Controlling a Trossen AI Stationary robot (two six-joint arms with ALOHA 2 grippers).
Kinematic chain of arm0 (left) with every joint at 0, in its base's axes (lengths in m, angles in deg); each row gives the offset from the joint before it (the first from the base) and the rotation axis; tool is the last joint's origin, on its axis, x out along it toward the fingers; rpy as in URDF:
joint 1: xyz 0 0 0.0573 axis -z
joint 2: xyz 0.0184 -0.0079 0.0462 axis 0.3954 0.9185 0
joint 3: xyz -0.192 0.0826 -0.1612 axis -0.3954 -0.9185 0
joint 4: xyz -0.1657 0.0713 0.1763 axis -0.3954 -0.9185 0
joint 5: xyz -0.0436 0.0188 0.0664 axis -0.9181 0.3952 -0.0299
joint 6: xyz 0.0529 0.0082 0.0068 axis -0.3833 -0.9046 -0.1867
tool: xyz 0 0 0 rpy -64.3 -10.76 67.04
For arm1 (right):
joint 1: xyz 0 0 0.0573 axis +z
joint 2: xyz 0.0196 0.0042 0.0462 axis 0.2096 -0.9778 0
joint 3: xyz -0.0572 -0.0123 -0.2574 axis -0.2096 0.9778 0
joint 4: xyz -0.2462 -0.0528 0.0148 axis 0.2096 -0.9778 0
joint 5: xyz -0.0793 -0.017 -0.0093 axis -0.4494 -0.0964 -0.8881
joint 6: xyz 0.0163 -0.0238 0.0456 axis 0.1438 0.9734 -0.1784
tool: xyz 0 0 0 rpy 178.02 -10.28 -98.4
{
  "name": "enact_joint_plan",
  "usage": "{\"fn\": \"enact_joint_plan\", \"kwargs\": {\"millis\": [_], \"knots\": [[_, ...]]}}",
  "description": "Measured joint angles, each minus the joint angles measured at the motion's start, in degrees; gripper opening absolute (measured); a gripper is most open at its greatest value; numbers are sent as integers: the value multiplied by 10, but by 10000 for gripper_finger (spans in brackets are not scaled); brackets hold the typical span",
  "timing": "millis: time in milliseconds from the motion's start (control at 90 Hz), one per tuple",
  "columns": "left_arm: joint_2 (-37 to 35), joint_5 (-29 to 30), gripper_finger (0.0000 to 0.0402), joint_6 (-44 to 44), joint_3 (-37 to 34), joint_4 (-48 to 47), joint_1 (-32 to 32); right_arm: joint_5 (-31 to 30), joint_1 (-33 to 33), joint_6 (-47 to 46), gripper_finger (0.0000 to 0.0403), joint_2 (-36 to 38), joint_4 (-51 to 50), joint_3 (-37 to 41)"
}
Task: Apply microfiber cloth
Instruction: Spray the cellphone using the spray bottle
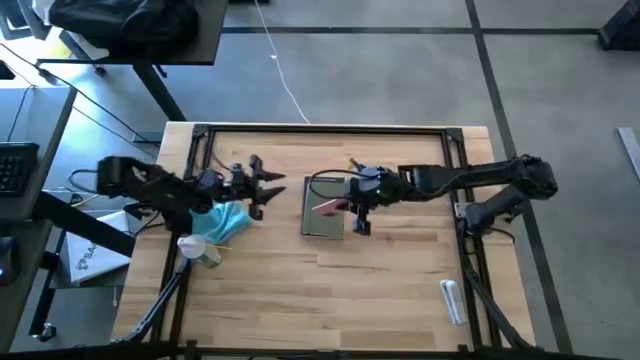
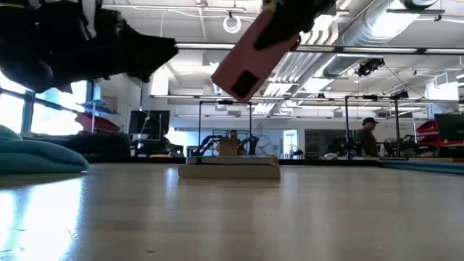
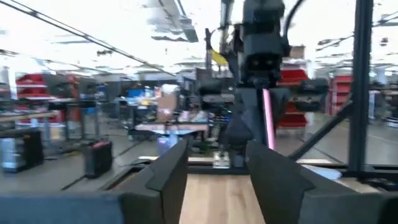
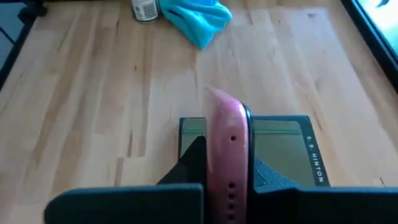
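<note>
The turquoise microfiber cloth (image 1: 228,220) lies crumpled on the wooden table at the left, also showing in the right wrist view (image 4: 196,18) and the low view (image 2: 36,156). My left gripper (image 1: 264,186) hovers open just right of the cloth, above the table, its fingers (image 3: 168,177) empty. My right gripper (image 1: 355,208) is shut on a pink phone (image 1: 326,207) above a grey-green book-like slab (image 1: 322,212) that lies flat at the table's middle. My right gripper pinches the pink phone by its two broad faces (image 4: 229,180) between its two fingers, at the phone's upper end (image 2: 286,25). The phone is lifted clear above the slab (image 4: 283,146). It hangs tilted, its free end (image 2: 235,83) slanting down toward the table's left.
A small white-capped spray bottle (image 1: 200,248) stands at the cloth's near side. A white tube-like object (image 1: 452,300) lies near the table's right front corner. Black frame rails (image 1: 320,130) run along the table's far and side edges. Bare wood lies toward the near edge.
</note>
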Motion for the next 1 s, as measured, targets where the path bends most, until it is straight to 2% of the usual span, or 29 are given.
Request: {"fn": "enact_joint_plan", "kwargs": {"millis": [78,211,311,433,556,733,1000], "knots": [[-42,-2,150,-3,-35,-2,-13,2,-8,3,1,0,82,33],[-93,-18,148,16,-31,-67,-13,25,-17,-13,1,0,290,135],[-113,-36,148,35,-32,-79,-1,27,-20,-32,1,0,448,206],[-121,-15,147,67,-21,-87,20,27,-20,-42,1,0,642,275],[-121,25,147,78,15,-162,42,25,-20,-35,1,0,785,313],[-121,72,147,57,85,-269,68,51,-18,-20,1,0,854,318],[-118,54,147,31,130,-252,86,70,7,1,1,0,925,314]]}}
